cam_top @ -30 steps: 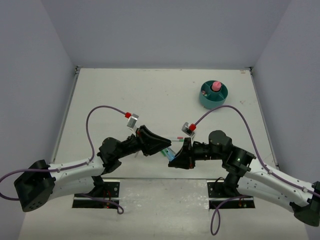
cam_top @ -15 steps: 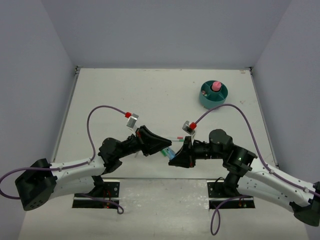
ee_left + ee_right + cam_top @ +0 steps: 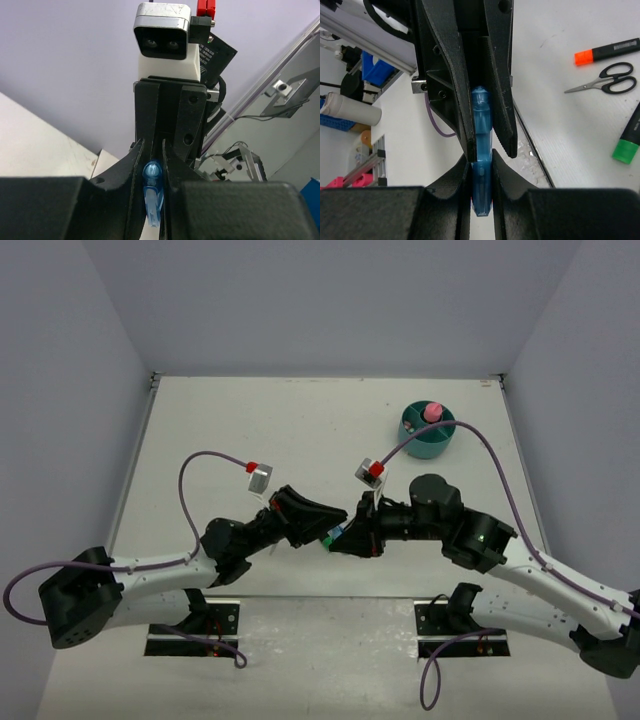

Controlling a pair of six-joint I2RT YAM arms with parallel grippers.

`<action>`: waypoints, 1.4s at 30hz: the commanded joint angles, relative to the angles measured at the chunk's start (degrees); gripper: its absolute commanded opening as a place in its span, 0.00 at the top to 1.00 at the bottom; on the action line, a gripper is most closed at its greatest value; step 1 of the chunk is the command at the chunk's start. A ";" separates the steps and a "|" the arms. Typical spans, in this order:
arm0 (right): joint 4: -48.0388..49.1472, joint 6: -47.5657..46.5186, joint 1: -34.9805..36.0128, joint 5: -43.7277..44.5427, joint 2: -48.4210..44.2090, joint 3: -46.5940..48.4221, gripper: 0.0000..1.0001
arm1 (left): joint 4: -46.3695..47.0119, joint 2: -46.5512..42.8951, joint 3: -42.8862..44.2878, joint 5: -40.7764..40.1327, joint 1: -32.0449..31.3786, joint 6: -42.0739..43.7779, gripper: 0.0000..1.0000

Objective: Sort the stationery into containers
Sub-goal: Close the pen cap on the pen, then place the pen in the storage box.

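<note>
Blue pen [image 3: 481, 125] runs lengthwise between the facing grippers; left gripper [image 3: 152, 200] and right gripper [image 3: 480, 175] each pinch one end, jaws narrow.

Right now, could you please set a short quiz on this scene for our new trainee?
1. True or false: the teal organizer already holds a pink-capped item.
2. Which thing sits between the fingers of both the left hand and the right hand? A: a ruler. B: the blue item. C: an eraser.
3. Fill in: on the table, the scissors lie beside an orange highlighter and a ___ one.

Key: 1 true; 2 B; 3 green, the green highlighter.
</note>
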 commanded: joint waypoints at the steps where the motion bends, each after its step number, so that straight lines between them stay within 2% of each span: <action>1: 11.74 -3.86 -1.39 9.17 2.35 13.98 1.00 | -5.36 3.27 -1.83 5.35 -4.26 3.24 1.00; 7: 11.60 -3.37 -5.99 7.90 1.46 11.13 1.00 | -5.22 -1.14 -4.51 5.95 -4.74 4.96 1.00; 9: 12.13 -3.72 -7.14 3.01 0.75 9.19 1.00 | -7.82 -3.48 -4.56 5.80 -4.74 6.52 1.00; 12: 8.92 -8.34 -7.38 -7.40 0.76 7.76 1.00 | -18.09 -9.13 -2.86 5.33 -4.57 11.54 1.00; 17: -0.96 -15.78 -7.30 -19.33 -0.62 5.22 1.00 | -26.64 -17.01 -0.32 8.74 -4.57 18.05 1.00; 20: -1.00 -15.65 -7.32 -20.41 -2.47 2.99 1.00 | -27.08 -17.75 0.27 9.82 -4.57 18.87 1.00; 24: -0.66 -15.34 -7.38 -20.33 -3.54 2.16 1.00 | -21.59 -15.55 0.18 11.38 -4.61 17.13 1.00; 25: -0.64 -15.30 -7.38 -20.28 -3.50 2.16 0.95 | -20.40 -15.00 0.21 11.27 -4.57 16.83 1.00; 26: -0.69 -15.20 -7.38 -20.18 -3.39 2.16 0.84 | -19.67 -14.38 0.26 11.12 -4.57 16.47 1.00; 29: -1.12 -15.34 -7.36 -19.45 -3.60 1.76 0.74 | -19.44 -13.77 0.76 8.83 -4.57 15.96 1.00; 34: 0.00 -14.11 -7.38 -17.52 -5.83 -0.57 0.76 | -21.11 -15.35 1.50 4.33 -4.57 15.84 1.00; 36: 0.26 -13.75 -7.38 -16.40 -6.91 -1.67 0.55 | -22.04 -15.98 2.02 2.39 -4.57 16.12 1.00; 37: 0.26 -13.67 -7.38 -16.45 -7.07 -1.92 0.54 | -22.23 -16.06 2.40 1.97 -4.57 16.20 1.00; 38: 0.24 -13.67 -7.38 -16.28 -7.24 -2.32 0.48 | -22.71 -16.14 2.64 1.24 -4.57 16.28 1.00; 39: -0.15 -13.58 -7.38 -16.16 -7.43 -2.32 0.47 | -22.79 -16.14 2.68 1.18 -4.57 16.31 1.00; 40: -1.60 -13.47 -7.38 -13.42 -7.93 -2.15 0.23 | -24.41 -16.02 3.46 -0.05 -4.57 16.92 1.00; 41: -2.57 -13.01 -7.38 -9.79 -8.66 -1.91 0.08 | -26.42 -15.81 4.39 -1.33 -4.57 17.67 1.00; 42: -3.17 -12.16 -7.38 -5.13 -9.62 -1.58 0.01 | -28.84 -15.49 5.47 -2.72 -4.57 18.56 1.00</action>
